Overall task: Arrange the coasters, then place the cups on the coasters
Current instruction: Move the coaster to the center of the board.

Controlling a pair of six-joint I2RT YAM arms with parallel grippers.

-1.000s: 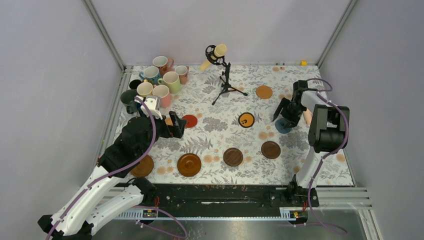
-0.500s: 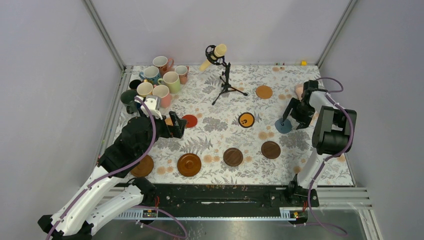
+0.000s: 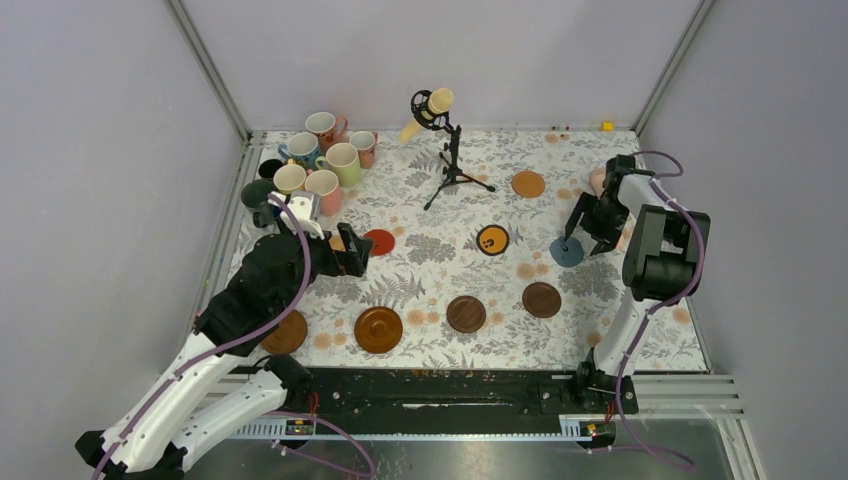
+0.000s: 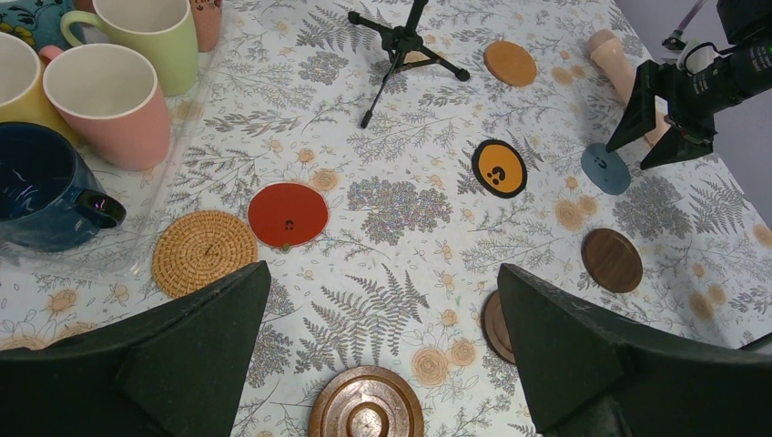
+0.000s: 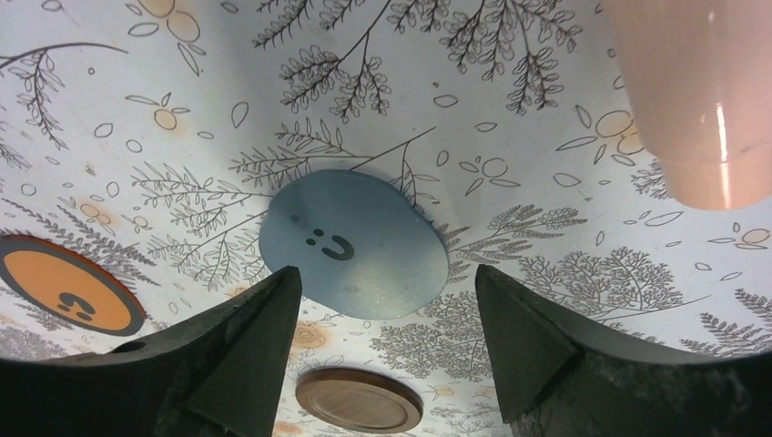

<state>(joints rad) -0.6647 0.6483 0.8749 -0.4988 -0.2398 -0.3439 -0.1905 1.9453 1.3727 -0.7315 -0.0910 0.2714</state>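
Note:
Several cups cluster at the far left corner; pink, pale green and navy ones show in the left wrist view. Coasters lie scattered on the floral cloth: red, black-rimmed orange, grey-blue, tan, dark wooden ones and a copper-brown one. A woven coaster lies beside the red one. My right gripper hovers open, nothing held, just off the grey-blue coaster. My left gripper hangs open, nothing held, near the red coaster.
A microphone on a black tripod stands at the back centre. A pink cylinder lies close to the right gripper. Another brown disc sits partly under the left arm. Frame walls enclose the left, back and right sides.
My right gripper has drawn back to the right off the grey-blue coaster, which now lies uncovered on the cloth. The left arm has not moved.

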